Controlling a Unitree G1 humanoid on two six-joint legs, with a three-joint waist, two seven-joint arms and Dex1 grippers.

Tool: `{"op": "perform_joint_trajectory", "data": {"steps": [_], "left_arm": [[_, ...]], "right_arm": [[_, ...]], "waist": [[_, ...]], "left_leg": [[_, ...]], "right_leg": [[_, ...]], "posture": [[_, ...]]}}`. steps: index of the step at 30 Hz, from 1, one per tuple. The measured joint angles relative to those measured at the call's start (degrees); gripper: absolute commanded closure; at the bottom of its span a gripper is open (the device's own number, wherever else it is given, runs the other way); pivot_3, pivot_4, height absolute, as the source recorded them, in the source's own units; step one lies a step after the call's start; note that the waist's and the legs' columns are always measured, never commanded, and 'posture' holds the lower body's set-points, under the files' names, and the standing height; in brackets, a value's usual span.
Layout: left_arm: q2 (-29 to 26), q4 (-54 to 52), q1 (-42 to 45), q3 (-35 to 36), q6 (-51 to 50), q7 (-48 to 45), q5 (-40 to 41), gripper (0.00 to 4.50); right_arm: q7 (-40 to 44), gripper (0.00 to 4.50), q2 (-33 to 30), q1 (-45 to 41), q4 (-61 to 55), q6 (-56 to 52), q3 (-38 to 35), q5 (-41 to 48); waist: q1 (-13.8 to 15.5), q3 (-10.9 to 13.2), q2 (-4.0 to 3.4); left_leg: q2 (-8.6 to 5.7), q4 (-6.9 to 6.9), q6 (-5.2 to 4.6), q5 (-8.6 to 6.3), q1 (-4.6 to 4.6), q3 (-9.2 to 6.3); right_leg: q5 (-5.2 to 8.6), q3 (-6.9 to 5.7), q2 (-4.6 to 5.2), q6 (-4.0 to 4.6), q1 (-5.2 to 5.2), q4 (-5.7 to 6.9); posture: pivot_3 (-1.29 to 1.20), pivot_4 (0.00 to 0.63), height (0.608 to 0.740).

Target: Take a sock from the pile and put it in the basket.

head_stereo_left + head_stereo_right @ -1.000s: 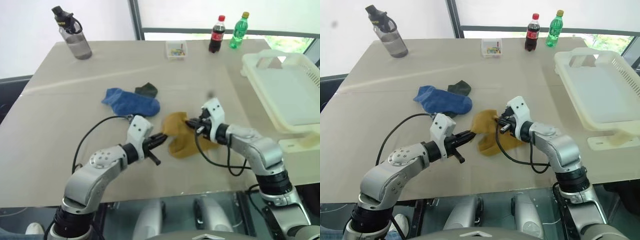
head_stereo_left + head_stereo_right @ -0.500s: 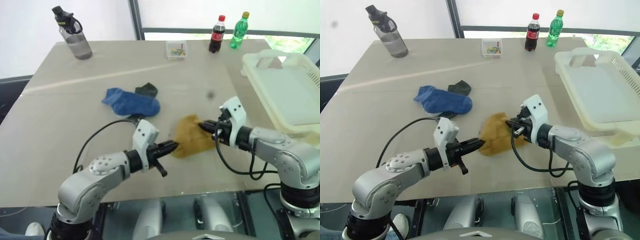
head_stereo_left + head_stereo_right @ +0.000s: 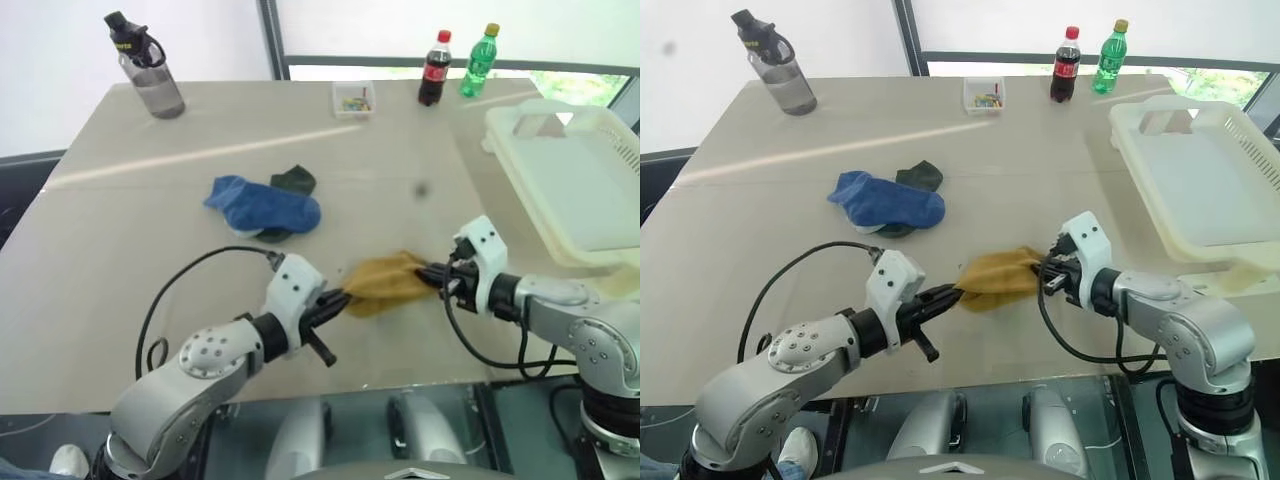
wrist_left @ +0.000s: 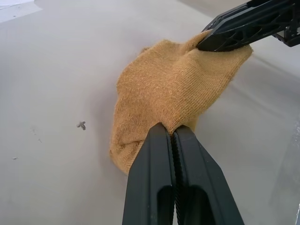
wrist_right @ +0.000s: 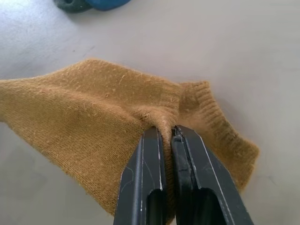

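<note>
A mustard yellow sock (image 3: 385,282) is stretched between my two grippers, just above the table near its front edge. My left gripper (image 3: 343,296) is shut on the sock's left end, and its closed fingers (image 4: 159,154) pinch a fold of the knit. On the cuff end, my right gripper (image 3: 428,273) is shut too, pinching the fabric (image 5: 164,131). The rest of the pile, a blue sock (image 3: 265,203) and a dark green sock (image 3: 293,180), lies further back on the table. At the right stands the cream-white basket (image 3: 580,190), with nothing in it.
A grey water bottle (image 3: 150,70) stands at the far left corner. A small clear box (image 3: 353,99), a cola bottle (image 3: 433,68) and a green bottle (image 3: 478,60) line the far edge. Black cables loop from both wrists.
Both grippers have drawn back toward the table's near edge with the yellow sock. The right one has also gone to the right, pulling the sock out flat between them.
</note>
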State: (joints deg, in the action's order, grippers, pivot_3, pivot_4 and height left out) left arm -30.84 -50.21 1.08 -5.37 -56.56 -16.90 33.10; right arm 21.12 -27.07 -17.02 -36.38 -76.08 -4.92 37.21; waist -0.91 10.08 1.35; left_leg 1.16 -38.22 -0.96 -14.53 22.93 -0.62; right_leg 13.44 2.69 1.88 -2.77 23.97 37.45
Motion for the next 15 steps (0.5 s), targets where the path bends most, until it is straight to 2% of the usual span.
{"op": "perform_joint_trajectory", "data": {"steps": [9, 12, 15], "left_arm": [[2.6, 0.0, -0.6, -1.9, 0.1, 2.0, -1.2, 4.50], [3.3, 0.7, -0.3, -2.4, 0.1, 2.0, -1.6, 4.50], [1.7, 4.1, 2.1, -4.8, 1.2, 1.2, -4.3, 4.50]], "right_arm": [[-0.7, 4.30, -0.4, 0.2, 2.3, 6.9, 2.7, -3.6], [-0.4, 4.30, -0.4, 0.3, 5.0, 10.4, 4.9, -5.6], [-0.2, 4.30, -1.7, 2.3, 8.9, 14.6, 9.7, -9.4]], "waist": [[0.0, 0.0, 0.00], [0.0, 0.0, 0.00], [0.1, 0.0, 0.01]], "left_leg": [[0.00, 0.01, 0.00, 0.00, 0.02, 0.01], [-0.01, 0.01, 0.00, 0.00, 0.00, 0.02], [-0.03, 0.01, 0.00, 0.00, -0.01, 0.00]], "right_leg": [[0.00, 0.00, 0.00, -0.01, 0.00, -0.04], [0.00, 0.01, 0.00, -0.01, -0.01, -0.06], [0.01, -0.02, 0.00, 0.00, -0.02, -0.06]], "posture": [[0.00, 0.150, 0.740], [0.00, 0.150, 0.740], [0.00, 0.150, 0.740]]}}
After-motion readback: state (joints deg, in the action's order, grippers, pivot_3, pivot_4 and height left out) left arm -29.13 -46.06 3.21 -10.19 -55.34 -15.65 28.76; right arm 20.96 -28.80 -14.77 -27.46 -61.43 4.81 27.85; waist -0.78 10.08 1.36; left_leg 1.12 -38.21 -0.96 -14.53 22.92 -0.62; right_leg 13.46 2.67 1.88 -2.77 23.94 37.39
